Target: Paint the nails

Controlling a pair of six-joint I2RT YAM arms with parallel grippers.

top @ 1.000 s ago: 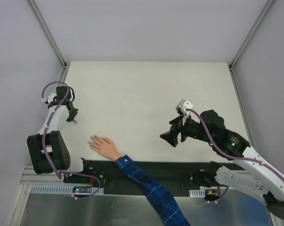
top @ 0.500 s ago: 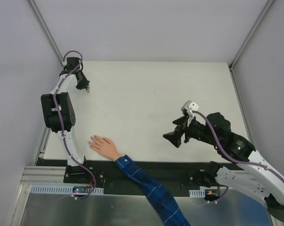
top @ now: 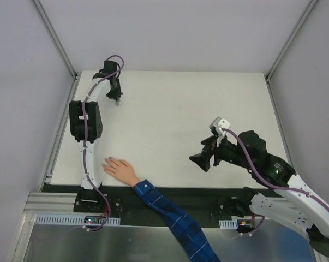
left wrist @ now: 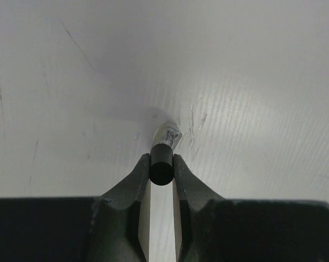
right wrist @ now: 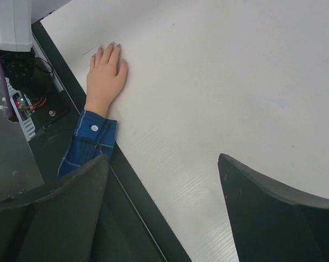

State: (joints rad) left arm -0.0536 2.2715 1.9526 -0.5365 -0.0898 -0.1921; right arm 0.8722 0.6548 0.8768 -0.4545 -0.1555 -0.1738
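The hand (top: 119, 168) lies palm down on the white counter (top: 180, 120) at about 7 o'clock in the top view, close to the near edge. Its digits point toward 10 o'clock and are only slightly spread. The nails (right wrist: 111, 45) show as small greyish tips in the right wrist view; in the top view they are too small to make out. The blue plaid sleeve (top: 172, 218) runs off from the wrist toward 5 o'clock, across the dark strip at the counter's edge.

The left arm is stretched far out to about 11 o'clock on the counter, well apart from the hand. The left fingers (left wrist: 137, 185) are narrow, clamped on the black cap of a small bottle (left wrist: 162, 164). The bottle's silvery lower end meets the counter surface or sits just over it; which, I cannot tell.

The right fingers (right wrist: 55, 202) hang over the counter at about 4 o'clock, set wide with only bare counter showing between them. They point toward 8 o'clock, and from their wrist camera the hand sits at about 10 o'clock, well apart from them.
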